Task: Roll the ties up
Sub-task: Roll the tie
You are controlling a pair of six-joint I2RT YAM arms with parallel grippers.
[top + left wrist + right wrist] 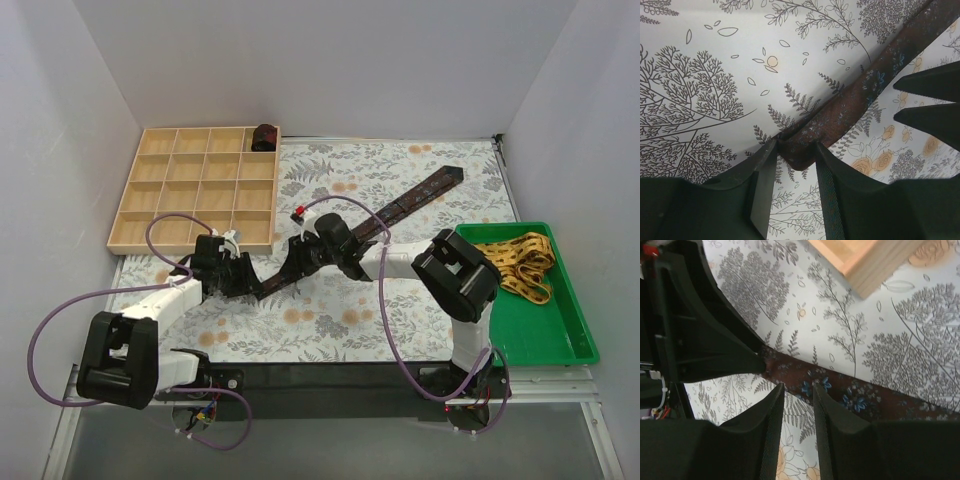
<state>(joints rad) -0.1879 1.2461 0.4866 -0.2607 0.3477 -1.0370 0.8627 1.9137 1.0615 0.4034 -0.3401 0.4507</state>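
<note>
Dark tie [400, 210]: it's laid flat on a diagonal across the counter [340, 330]. The wide pointed end is up toward the far right and the narrow end is near the middle, where both my arms meet. Flat and straight suits me, since a roll has to start from one end.

Left claw [796, 150]: clamped on the narrow end. In the left wrist view the tip sits wedged between the two fingers, a bit bunched. My guess is that's the core of the roll.

Right claw [797, 390]: just beside the left one, a little further up the strip. The jaws are a narrow slit apart with counter showing through the gap. The tips are at the tie's edge and nothing is gripped. I read it as there to pin or guide the strip.

Tie count: three.
- the dark tie
- one rolled tie [264, 136] in the far right corner cell of the box [190, 245]
- one yellow tie [515, 262] heaped in the tray [545, 345] on the right

Other counts: two claws, one box (only that cell filled), one tray.

Progress: roughly a third done, I reckon.
</note>
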